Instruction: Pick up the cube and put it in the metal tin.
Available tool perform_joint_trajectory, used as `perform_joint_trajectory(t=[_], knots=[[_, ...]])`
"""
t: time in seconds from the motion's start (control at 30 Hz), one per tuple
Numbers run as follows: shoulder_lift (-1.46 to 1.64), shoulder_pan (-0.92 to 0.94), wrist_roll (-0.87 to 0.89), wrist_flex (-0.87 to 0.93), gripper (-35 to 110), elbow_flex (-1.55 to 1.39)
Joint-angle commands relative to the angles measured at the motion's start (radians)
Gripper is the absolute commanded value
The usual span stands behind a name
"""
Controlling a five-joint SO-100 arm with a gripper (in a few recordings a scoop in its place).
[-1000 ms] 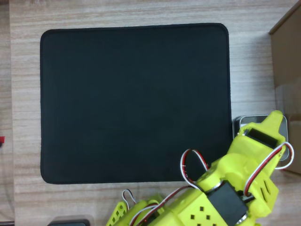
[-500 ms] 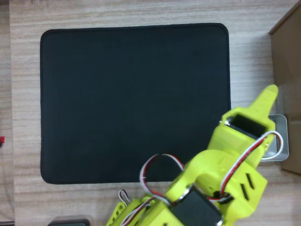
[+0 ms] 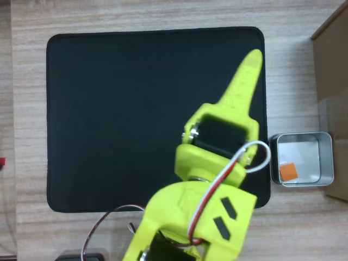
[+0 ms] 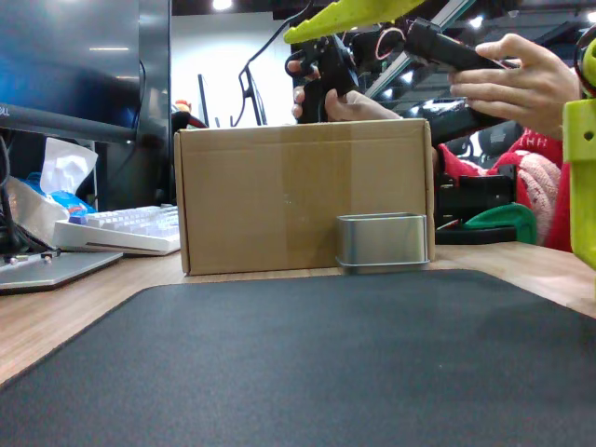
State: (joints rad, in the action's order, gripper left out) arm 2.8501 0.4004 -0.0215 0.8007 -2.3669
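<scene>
The orange cube [image 3: 288, 172] lies inside the silver metal tin [image 3: 325, 157], near its lower left corner; the tin stands just right of the black mat. From the side the tin [image 4: 382, 242] stands in front of the cardboard box, and its wall hides the cube. My yellow gripper [image 3: 253, 56] is raised over the mat's right part, well left of the tin, pointing to the far edge. Only one tapered finger [image 3: 241, 87] shows from above. It crosses the top of the fixed view as a yellow blade [image 4: 354, 14]. Nothing is seen in the gripper.
A black mat [image 3: 125, 114] covers most of the wooden table. A brown cardboard box [image 3: 331, 76] stands at the right edge, behind the tin [image 4: 298, 196]. A keyboard [image 4: 121, 231] and a laptop lie to the left in the fixed view.
My arm has swung left and away from the tin, out over the mat. The tin, covered by the arm before, is now uncovered, with the orange cube lying in it.
</scene>
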Motion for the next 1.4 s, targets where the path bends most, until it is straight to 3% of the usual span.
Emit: perform_joint_trajectory(t=[0.0,0.37,0.4,0.63,1.07,1.37], knots=[[0.048,-0.031,-0.006,0.017,18,-0.011],[0.285,-0.215,-0.028,0.081,15,-0.252],[0.308,-0.224,-0.031,0.081,8,-0.284],[0.411,-0.336,-0.021,0.087,1,-0.471],[0.512,-0.342,-0.071,0.075,0,-0.712],[0.512,-0.296,-0.060,0.078,0,-0.715]])
